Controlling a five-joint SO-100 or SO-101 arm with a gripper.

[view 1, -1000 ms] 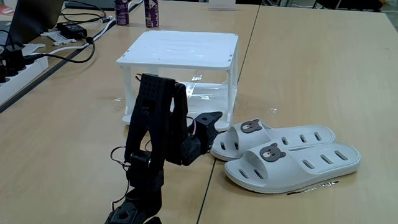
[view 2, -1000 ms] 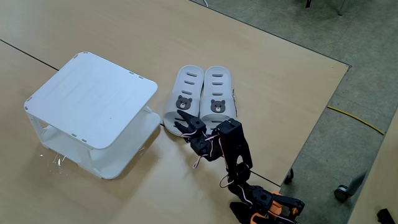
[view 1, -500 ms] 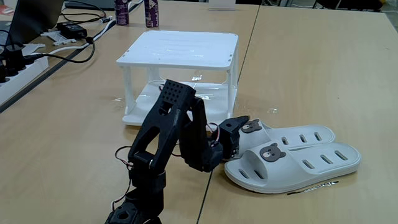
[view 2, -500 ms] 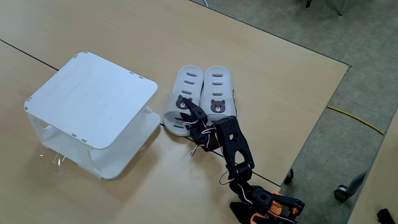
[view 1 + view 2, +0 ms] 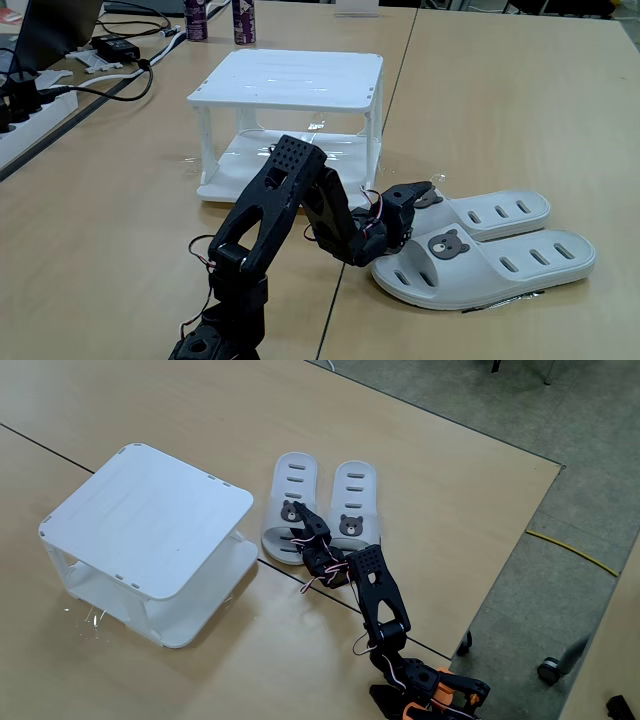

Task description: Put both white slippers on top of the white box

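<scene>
Your table (image 5: 500, 120) is a wide wooden one, and it gives you much free room around the work. The white box (image 5: 150, 520) stands on it with its flat ribbed top bare, so nothing blocks the place where the slippers must go; in a fixed view (image 5: 290, 80) the top is higher than the slippers, so you will have to lift each one well before you carry it over. The arm (image 5: 290, 190) is stretched low and forward from its base at the table edge, because the slippers lie flat on the wood and can be reached only from close above. Both white slippers lie side by side, just beside the box and apart from it: the nearer slipper (image 5: 290, 510) (the one closer to the box in the view from above) is where the arm reaches, and the other slipper (image 5: 352, 500) lies just next to it, toes pointing toward the arm. The gripper (image 5: 308, 538) sits on the strap end of the nearer slipper, near the bear badge (image 5: 292, 512). Its fingers seem partly spread around the strap edge, but I cannot tell from these views if they have closed on it or only touch it. At the far table corner stand two dark bottles (image 5: 220, 20) and some cables (image 5: 90, 70), well apart from your path.
</scene>
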